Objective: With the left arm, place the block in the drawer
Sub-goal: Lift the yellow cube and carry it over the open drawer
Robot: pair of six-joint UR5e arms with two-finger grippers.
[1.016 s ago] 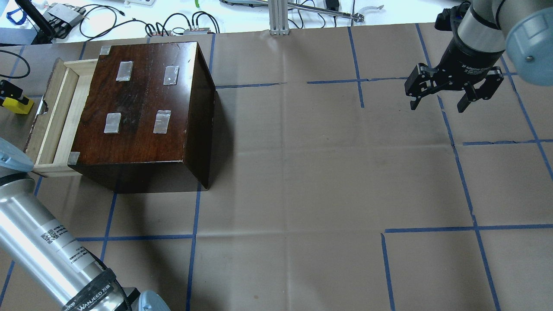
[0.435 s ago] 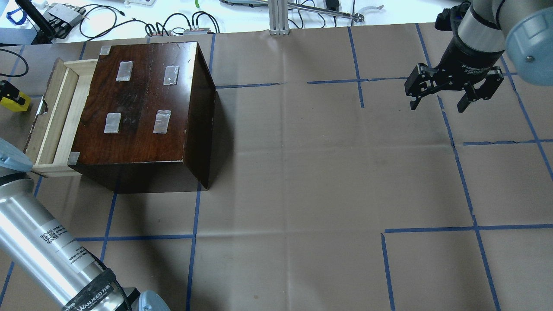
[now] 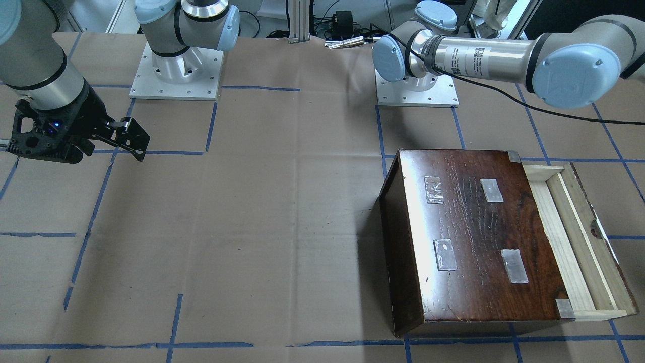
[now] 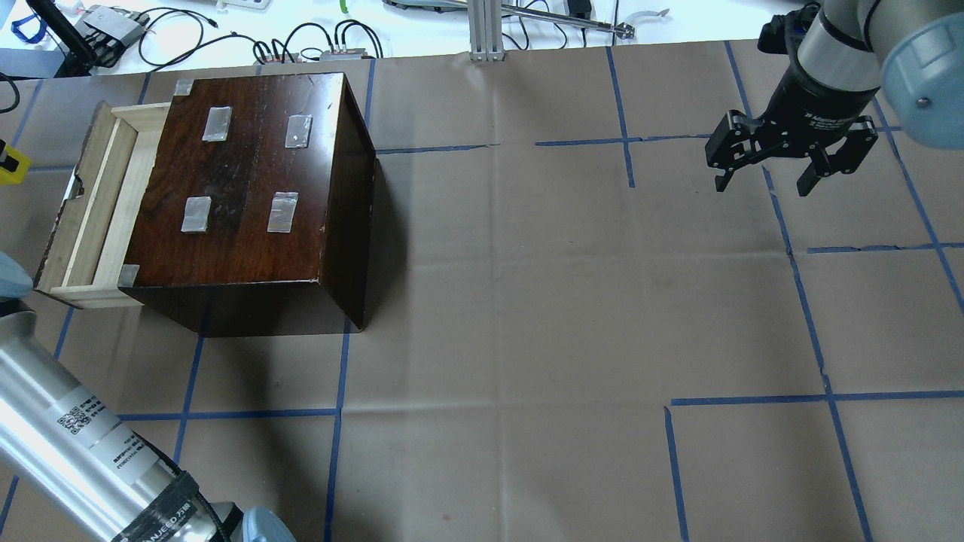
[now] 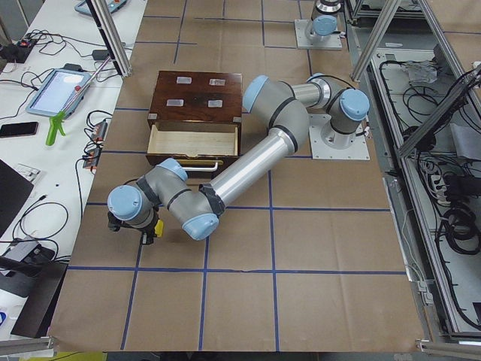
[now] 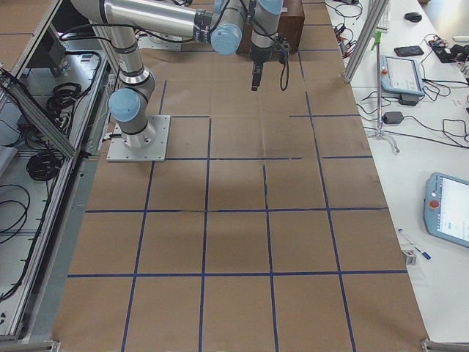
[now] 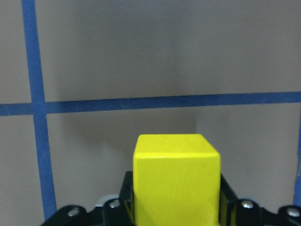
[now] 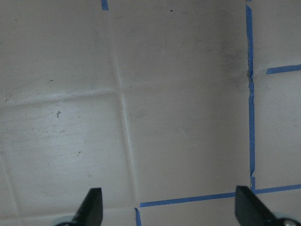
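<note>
The yellow block (image 7: pixel 176 181) sits between the fingers of my left gripper (image 7: pixel 176 209), which is shut on it above the paper. In the overhead view only a sliver of the block (image 4: pixel 7 167) shows at the left edge, left of the drawer (image 4: pixel 83 218). The drawer stands pulled out of the dark-brown box (image 4: pixel 248 181) and looks empty. The exterior left view shows the block (image 5: pixel 158 228) well in front of the drawer (image 5: pixel 194 139). My right gripper (image 4: pixel 762 187) is open and empty at the far right.
The box (image 3: pixel 473 242) with grey tape patches and the open drawer (image 3: pixel 579 242) fill the left end of the table. Blue tape lines cross the brown paper. Cables and devices (image 4: pixel 113 26) lie beyond the far edge. My left arm (image 4: pixel 68 444) crosses the near left corner.
My left gripper has lifted the block. The left arm moved up with it. The right arm has not moved.
</note>
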